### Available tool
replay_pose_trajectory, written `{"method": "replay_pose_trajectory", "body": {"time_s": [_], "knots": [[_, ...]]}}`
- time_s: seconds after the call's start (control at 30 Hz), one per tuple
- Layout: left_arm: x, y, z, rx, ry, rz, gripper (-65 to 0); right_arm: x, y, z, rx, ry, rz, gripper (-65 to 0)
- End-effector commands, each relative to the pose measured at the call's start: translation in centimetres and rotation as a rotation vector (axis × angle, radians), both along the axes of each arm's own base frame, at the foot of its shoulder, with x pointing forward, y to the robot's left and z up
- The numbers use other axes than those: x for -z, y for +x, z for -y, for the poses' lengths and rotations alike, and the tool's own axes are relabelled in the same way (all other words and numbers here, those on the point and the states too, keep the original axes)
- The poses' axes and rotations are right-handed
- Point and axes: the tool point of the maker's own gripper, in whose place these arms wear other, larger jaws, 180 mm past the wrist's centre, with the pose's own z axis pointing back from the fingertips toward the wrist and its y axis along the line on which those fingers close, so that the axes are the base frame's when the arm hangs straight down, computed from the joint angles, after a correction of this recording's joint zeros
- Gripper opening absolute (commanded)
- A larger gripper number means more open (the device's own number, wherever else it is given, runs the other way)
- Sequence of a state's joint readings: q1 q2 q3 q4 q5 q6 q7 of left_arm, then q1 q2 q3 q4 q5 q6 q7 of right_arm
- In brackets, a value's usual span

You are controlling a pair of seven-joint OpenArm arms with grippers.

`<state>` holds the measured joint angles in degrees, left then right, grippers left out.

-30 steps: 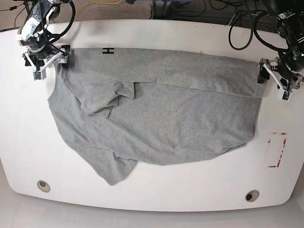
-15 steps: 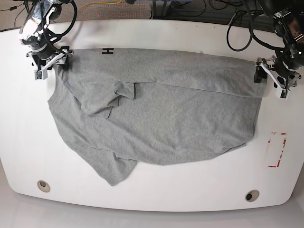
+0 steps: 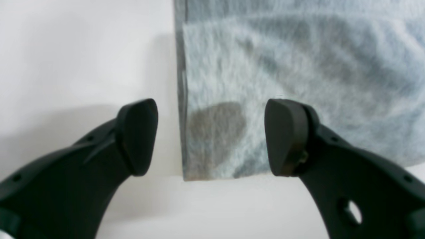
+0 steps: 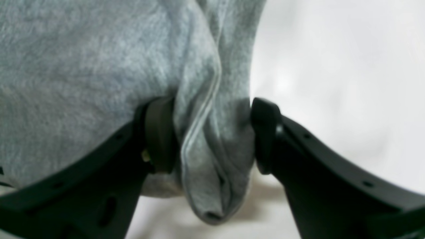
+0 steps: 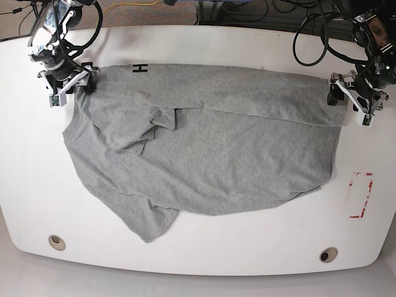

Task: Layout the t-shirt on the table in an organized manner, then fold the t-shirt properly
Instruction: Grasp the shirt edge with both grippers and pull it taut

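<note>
Crumpled heather-grey cotton t-shirt (image 5: 204,148) lies long axis left-right on white table (image 5: 204,43). Right end effector (image 4: 212,132) pinches bunched fabric; left end effector (image 3: 211,136) gapes wide over a corner.

T-shirt (image 4: 212,146) fold between tool (image 4: 209,136) pads

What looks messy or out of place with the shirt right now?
The t-shirt is not flat: its top edge is folded over in a band, a sleeve is crumpled left of centre, and the lower left corner trails off crookedly. The right gripper has cloth bunched between its fingers.
</note>
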<state>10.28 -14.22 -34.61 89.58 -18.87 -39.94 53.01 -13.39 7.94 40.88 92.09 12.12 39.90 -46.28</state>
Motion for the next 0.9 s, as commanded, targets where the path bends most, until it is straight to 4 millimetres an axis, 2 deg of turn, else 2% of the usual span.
{"method": "replay_pose_trajectory", "body": {"time_s": [0.0, 0.1, 0.2, 0.47, 0.57, 0.6, 0.77, 0.87], "knots": [[-0.2, 0.3, -0.8, -0.008, -0.001, 0.012, -17.4, -0.3, -0.1, 0.5, -0.004, -0.019, -0.006, -32.2], [0.6, 0.0, -0.8, -0.016, -0.015, -0.010, -17.5, -0.3, -0.1, 0.5, -0.004, -0.019, -0.006, -32.2], [1.0, -0.1, -0.3, -0.001, -0.021, -0.022, -21.4, -0.3, -0.1, 0.5, -0.003, -0.019, -0.006, -32.2], [2.2, 0.0, 1.8, 0.111, -0.012, -0.078, -45.7, -0.3, -0.2, 0.7, -0.004, -0.028, -0.014, -33.3], [2.3, -0.1, 1.9, 0.111, -0.015, -0.081, -51.7, -0.3, -0.3, 0.9, -0.003, -0.032, -0.016, -39.8], [2.4, -0.4, 1.9, 0.111, -0.014, -0.089, -53.3, -0.3, -0.4, 0.9, -0.003, -0.034, -0.018, -44.2], [2.7, -2.1, 1.9, 0.121, -0.001, -0.115, -54.4, 0.2, -1.3, 0.9, -0.006, -0.036, -0.041, -59.6], [2.5, -3.4, 2.1, 0.141, 0.021, -0.125, -54.4, 0.1, -2.0, 1.7, -0.012, -0.057, -0.060, -59.1]]}}
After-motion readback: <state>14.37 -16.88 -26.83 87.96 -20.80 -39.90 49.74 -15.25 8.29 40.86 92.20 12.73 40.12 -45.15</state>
